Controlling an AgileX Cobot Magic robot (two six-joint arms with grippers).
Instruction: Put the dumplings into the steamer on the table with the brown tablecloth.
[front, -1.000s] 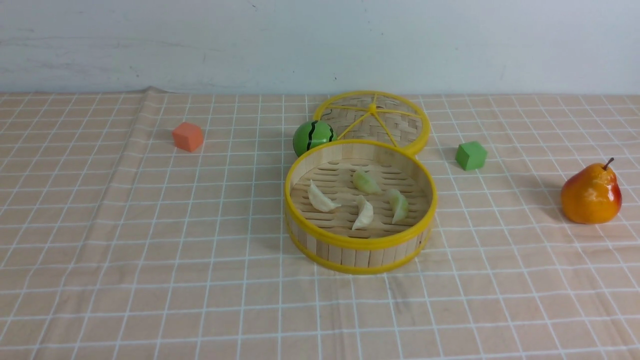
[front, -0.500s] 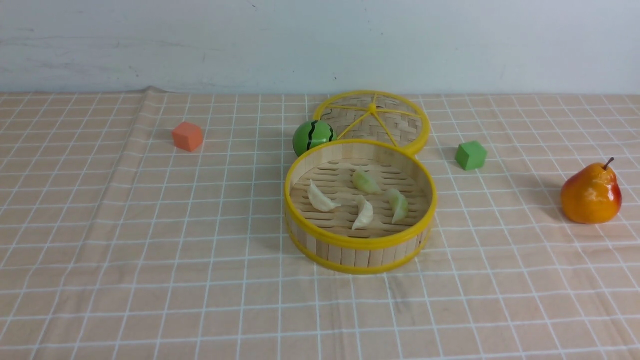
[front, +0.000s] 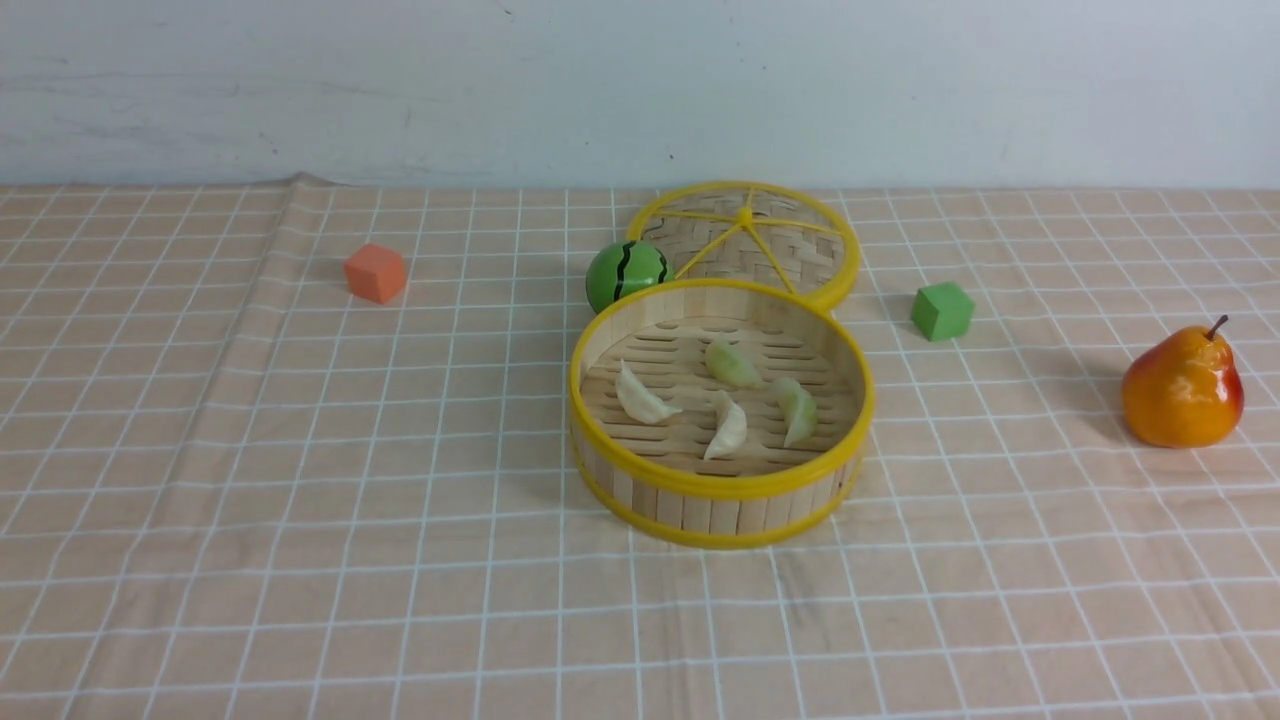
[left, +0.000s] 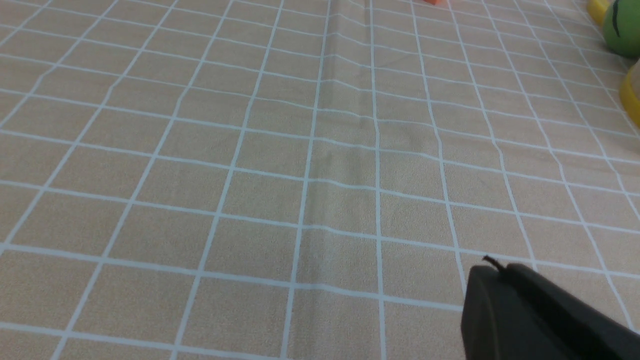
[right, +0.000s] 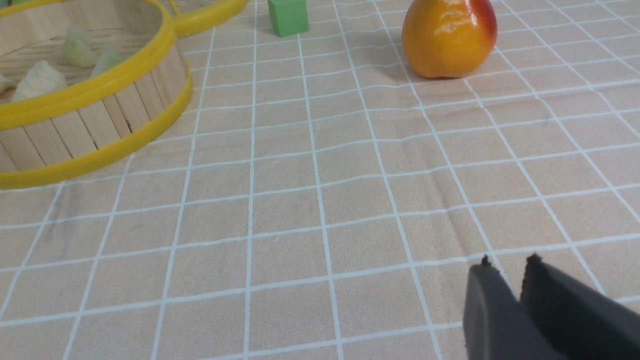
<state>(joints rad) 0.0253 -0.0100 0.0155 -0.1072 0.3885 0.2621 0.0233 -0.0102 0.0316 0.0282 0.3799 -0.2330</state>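
Observation:
The steamer (front: 720, 488) stands mid-table on the brown tablecloth (front: 300, 450). Several dumplings lie on its slatted floor: two white ones (front: 640, 397) (front: 728, 428) and two pale green ones (front: 733, 365) (front: 798, 410). No arm shows in the front view. In the left wrist view my left gripper (left: 492, 265) is shut and empty over bare cloth, far from the steamer. In the right wrist view my right gripper (right: 509, 262) has a narrow gap between its tips with nothing in it, and hangs over the cloth some way from the steamer (right: 90, 90).
The woven lid (front: 745, 235) lies flat behind the steamer, with a green striped ball (front: 627, 272) beside it. An orange cube (front: 376, 273) sits at the back left. A green cube (front: 942, 311) and a pear (front: 1183, 388) sit on the right. A crease runs down the cloth's left part.

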